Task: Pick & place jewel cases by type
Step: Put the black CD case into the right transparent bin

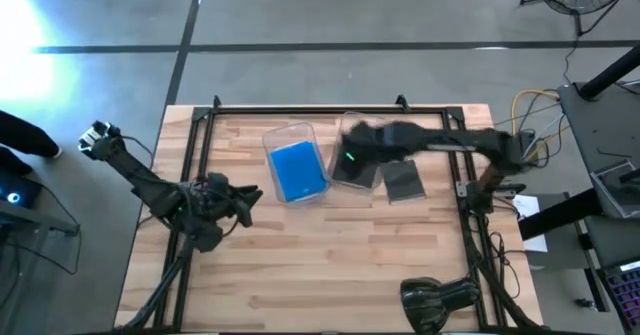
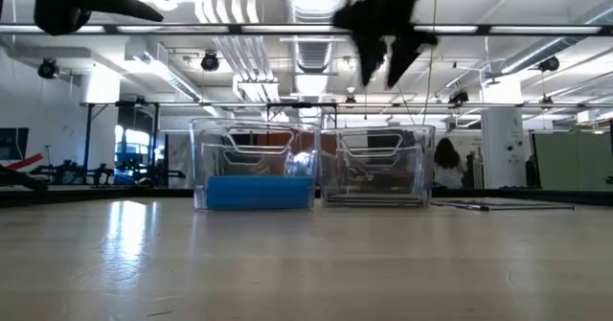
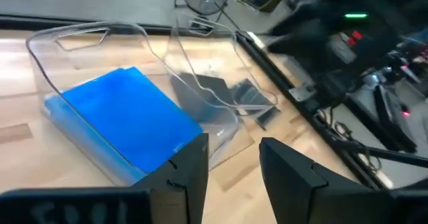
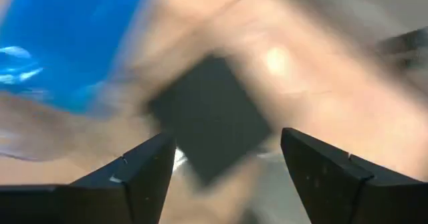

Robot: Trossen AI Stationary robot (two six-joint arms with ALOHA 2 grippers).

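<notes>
Well, blue jewel cases (image 1: pixel 297 171) show blank faces.

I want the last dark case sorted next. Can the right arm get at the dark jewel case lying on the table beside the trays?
Probably yes. The dark jewel case lies flat on bare wood outside the right tray, uncovered, and the right gripper hangs open just above that tray.

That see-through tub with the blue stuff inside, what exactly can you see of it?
The clear rectangular plastic tray has thin glossy walls, rounded corners and cut-out handle slots near its rim. It stands upright on the wooden table, close beside a second clear tray to its right in the high view. Inside, translucent bright blue flat square jewel cases lie flat on its floor, covering most of it; how many cannot be told. No end effector touches it.
</notes>
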